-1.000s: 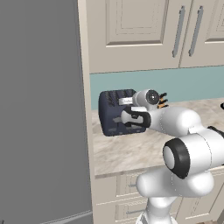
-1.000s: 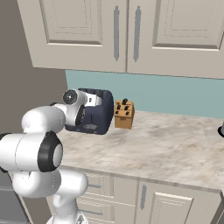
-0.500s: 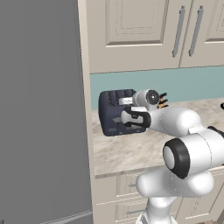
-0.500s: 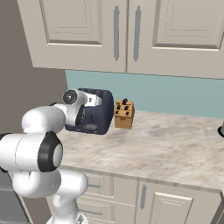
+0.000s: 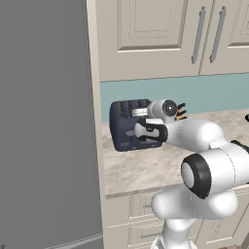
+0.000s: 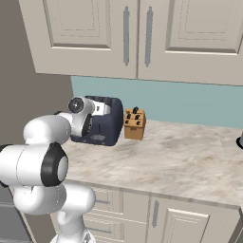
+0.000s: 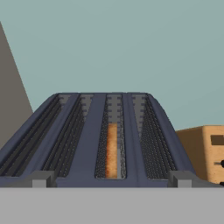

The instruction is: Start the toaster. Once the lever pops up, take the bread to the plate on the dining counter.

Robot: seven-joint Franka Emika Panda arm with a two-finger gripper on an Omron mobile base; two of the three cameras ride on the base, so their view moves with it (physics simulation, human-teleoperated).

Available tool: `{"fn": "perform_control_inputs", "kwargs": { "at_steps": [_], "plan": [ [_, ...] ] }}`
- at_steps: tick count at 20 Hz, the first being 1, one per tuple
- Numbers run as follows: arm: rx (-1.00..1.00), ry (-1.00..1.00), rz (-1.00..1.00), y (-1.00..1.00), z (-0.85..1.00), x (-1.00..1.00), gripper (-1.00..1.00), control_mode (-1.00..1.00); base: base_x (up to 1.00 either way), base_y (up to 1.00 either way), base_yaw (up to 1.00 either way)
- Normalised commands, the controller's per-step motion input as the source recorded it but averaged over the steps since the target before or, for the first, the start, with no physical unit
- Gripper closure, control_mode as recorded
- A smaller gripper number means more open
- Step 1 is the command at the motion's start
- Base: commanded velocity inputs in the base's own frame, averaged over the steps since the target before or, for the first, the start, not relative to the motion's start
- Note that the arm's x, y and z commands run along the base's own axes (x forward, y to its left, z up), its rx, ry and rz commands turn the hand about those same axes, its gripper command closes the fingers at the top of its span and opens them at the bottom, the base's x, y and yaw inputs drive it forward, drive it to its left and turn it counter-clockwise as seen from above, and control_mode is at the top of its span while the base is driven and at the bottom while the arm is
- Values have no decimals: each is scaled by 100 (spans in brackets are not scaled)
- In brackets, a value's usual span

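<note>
The dark navy toaster point(image 5: 123, 121) stands at the left end of a marbled counter point(image 6: 180, 163), against the teal backsplash. My gripper point(image 5: 139, 132) is pressed up against the toaster's front face at the grey lever panel; its fingers are too hidden to tell whether they are open or shut. The hand view looks along the toaster's point(image 7: 87, 144) top, and the golden-brown bread point(image 7: 112, 149) sits sunk in the third slot from the left. The toaster point(image 6: 107, 121) is partly covered by my arm in the right base view. The plate and the dining counter are out of view.
A brown knife block point(image 6: 134, 124) stands just right of the toaster. A tall grey panel point(image 5: 48, 121) walls off the counter's left end. Cream wall cabinets point(image 6: 137, 33) hang above. A dark object point(image 6: 240, 141) sits at the counter's far right edge.
</note>
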Motion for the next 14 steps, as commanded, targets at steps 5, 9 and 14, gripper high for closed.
{"fn": "perform_control_inputs", "kwargs": {
  "at_steps": [5, 9, 14],
  "plan": [
    [0, 0, 0, 0, 0, 0, -100, -100, 0, 0, 0],
    [0, 0, 0, 0, 0, 0, -100, -100, 0, 0, 0],
    [0, 0, 0, 0, 0, 0, -100, -100, 0, 0, 0]
  ]
}}
